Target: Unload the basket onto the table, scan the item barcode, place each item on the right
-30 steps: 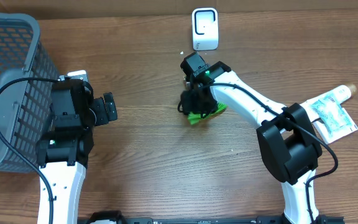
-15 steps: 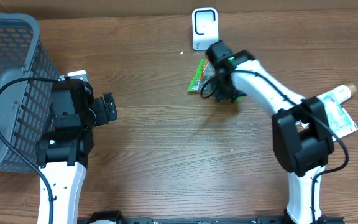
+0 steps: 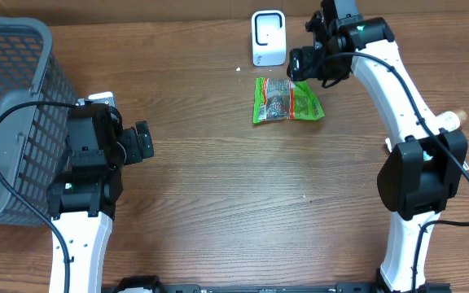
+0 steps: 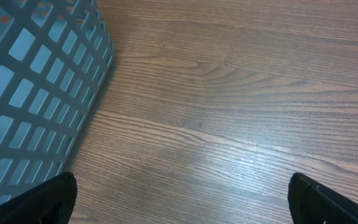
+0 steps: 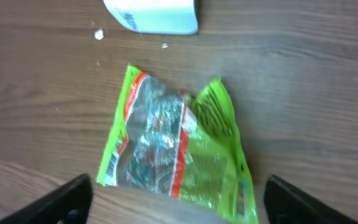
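Tabletop of brown wood grain [image 3: 218, 203] carries a green plastic packet [image 3: 287, 100] with a clear window and a red stripe. It lies flat at the far middle of the table, just in front of a white box-shaped scanner [image 3: 268, 37] and apart from it. In the right wrist view the packet [image 5: 173, 155] is crumpled along its right side. A small barcode [image 5: 109, 168] faces up at its lower left corner, the scanner [image 5: 154, 15] sits at the top edge, and white crumbs [image 5: 98, 35] lie nearby.

The right arm stretches from its base at the near right, up the right side of the table, then bends left at the far edge. The right gripper [image 3: 300, 65] hangs above the packet's upper right corner, beside the scanner. Its fingers [image 5: 61, 199] stand wide apart, holding nothing, and the packet rests on the wood below them.

The left arm is folded close to its base at the left, next to a grey plastic lattice basket [image 3: 6, 98]. The left gripper [image 3: 143, 140] points right over bare wood. Its fingers [image 4: 48, 199] are spread fully at the bottom corners of the wrist view, empty, with the basket wall [image 4: 30, 93] on the left.

A pale object [image 3: 454, 119] shows at the right table edge, mostly hidden behind the right arm.
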You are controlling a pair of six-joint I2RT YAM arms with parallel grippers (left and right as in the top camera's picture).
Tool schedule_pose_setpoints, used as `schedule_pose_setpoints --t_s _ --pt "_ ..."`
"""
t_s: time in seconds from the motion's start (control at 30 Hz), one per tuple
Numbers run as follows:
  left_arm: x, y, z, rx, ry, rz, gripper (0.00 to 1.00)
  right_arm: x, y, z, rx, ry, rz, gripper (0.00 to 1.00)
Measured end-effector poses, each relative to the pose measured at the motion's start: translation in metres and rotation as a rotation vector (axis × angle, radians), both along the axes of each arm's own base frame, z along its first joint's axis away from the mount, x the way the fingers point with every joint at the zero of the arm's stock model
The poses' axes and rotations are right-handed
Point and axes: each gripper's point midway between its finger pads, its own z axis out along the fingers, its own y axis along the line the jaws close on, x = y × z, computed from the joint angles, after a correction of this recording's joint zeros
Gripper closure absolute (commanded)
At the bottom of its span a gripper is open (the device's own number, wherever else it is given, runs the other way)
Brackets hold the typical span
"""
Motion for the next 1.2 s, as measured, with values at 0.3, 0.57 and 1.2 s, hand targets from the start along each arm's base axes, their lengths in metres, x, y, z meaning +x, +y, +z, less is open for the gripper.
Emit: schedule_pose_setpoints --t_s 0.3,0.57,1.2 --pt "0.000 0.000 0.000 0.000 0.000 0.000 0.00 0.018 -0.001 -0.079 -0.058 0.059 0.009 0.00" --pt "0.000 0.000 0.000 0.000 0.000 0.000 0.00 0.008 -0.005 -0.116 -0.094 0.135 0.030 0.09" --pt "0.000 0.000 0.000 0.000 0.000 0.000 0.00 -0.058 0.031 -0.121 0.157 0.442 0.119 0.96"
